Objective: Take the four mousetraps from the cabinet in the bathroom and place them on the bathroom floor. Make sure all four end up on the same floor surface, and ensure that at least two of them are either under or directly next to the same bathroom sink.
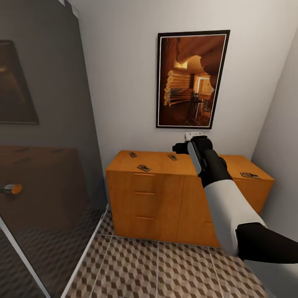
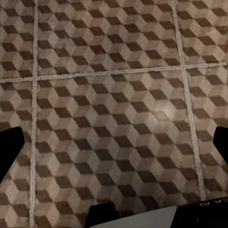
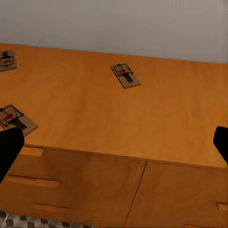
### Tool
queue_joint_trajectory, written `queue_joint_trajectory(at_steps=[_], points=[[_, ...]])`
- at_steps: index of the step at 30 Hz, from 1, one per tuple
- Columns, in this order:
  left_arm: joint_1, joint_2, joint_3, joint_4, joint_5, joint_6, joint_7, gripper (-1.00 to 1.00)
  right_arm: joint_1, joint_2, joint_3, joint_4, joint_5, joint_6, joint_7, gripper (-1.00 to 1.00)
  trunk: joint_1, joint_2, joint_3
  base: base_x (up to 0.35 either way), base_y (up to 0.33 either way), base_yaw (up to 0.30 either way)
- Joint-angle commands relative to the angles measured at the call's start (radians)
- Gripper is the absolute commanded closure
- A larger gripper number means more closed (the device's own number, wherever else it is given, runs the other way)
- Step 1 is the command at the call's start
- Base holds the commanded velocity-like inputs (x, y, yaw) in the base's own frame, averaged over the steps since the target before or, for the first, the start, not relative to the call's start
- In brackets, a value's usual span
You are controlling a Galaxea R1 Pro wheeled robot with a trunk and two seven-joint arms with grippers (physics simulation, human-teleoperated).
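Observation:
Several small tan mousetraps lie on top of the orange-brown cabinet [image 1: 157, 194]: one at the back left [image 1: 133, 154], one near the front [image 1: 144, 167], one mid-top [image 1: 173, 157] and one at the far right [image 1: 249, 175]. My right gripper [image 1: 185, 145] hovers open in front of the cabinet, still well away from the mid-top mousetrap [image 3: 126, 75]. Its wrist view also holds two more mousetraps [image 3: 7, 60] [image 3: 14, 118], and the dark fingertips [image 3: 9, 149] stand wide apart with nothing between them. My left gripper [image 2: 114, 149] is open, pointing down at the cube-patterned bathroom floor [image 2: 114, 95].
A dark glass partition [image 1: 45, 145] runs along the left, its base rail reaching the floor tiles [image 1: 165, 269]. A framed picture [image 1: 191, 78] hangs on the white wall behind the cabinet. A side wall [image 1: 281, 136] closes in at the right of the cabinet.

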Motion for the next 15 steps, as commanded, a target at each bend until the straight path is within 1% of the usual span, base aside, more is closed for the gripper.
queue_joint_trajectory(at_steps=[1, 6, 15], points=[[-0.001, 0.000, -0.007, 0.001, -0.001, -0.003, 0.008, -1.00, 0.000, -0.002, 0.002, 0.000, -0.001, 0.004, -0.004, -1.00, 0.001, 0.000, -0.001, 0.321, -0.008, 0.000], [-0.001, 0.001, -0.006, 0.001, 0.000, -0.003, 0.008, -1.00, 0.003, -0.008, 0.002, 0.002, -0.003, -0.003, -0.004, -1.00, 0.001, 0.000, -0.001, 0.330, -0.004, 0.000], [-0.001, 0.001, -0.007, 0.001, -0.001, -0.004, 0.008, -1.00, 0.008, -0.012, 0.001, 0.023, -0.001, -0.042, -0.004, -1.00, 0.001, 0.000, -0.001, 0.338, -0.001, 0.000]])
